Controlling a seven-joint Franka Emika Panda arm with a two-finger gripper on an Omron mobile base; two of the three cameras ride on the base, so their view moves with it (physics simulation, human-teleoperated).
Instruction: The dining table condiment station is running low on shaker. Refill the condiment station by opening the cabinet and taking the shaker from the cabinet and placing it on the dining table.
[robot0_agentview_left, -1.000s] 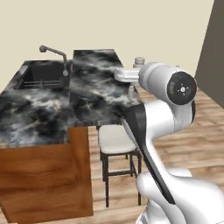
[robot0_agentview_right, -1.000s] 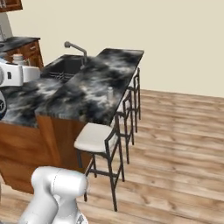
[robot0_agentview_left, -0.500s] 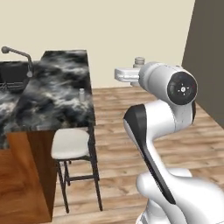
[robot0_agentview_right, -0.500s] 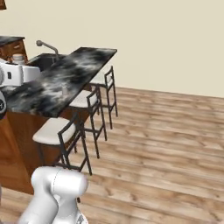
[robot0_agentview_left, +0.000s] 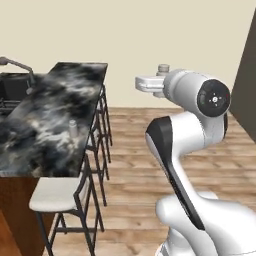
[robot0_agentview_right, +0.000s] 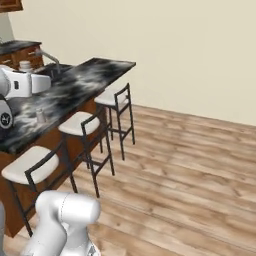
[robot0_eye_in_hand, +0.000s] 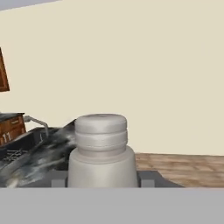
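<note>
The shaker (robot0_eye_in_hand: 101, 151), small, pale and cylindrical with a ridged cap, stands upright between my fingertips in the hand view. My gripper (robot0_eye_in_hand: 103, 179) is shut on its middle. Its cap shows above the white hand in the left base view, shaker (robot0_agentview_left: 163, 68), and in the right base view, shaker (robot0_agentview_right: 25, 65). I hold my gripper (robot0_agentview_left: 149, 83) level in the air, to the right of the dining table (robot0_agentview_left: 55, 105) and off its edge. The marbled dining table (robot0_agentview_right: 87, 75) runs away to the left. A corner of the reddish-brown cabinet (robot0_agentview_right: 10, 4) shows at the top left.
A second small shaker (robot0_agentview_left: 73, 128) stands on the table near its stool-side edge. Black stools with white cushions (robot0_agentview_right: 80, 125) line that side. A sink with a faucet (robot0_agentview_left: 15, 65) sits in the table's far left part. Open wood floor (robot0_agentview_right: 190, 165) lies to the right.
Both base views have swung with the base: the table has slid left and more floor and wall show. The arm keeps its pose, still holding the shaker.
</note>
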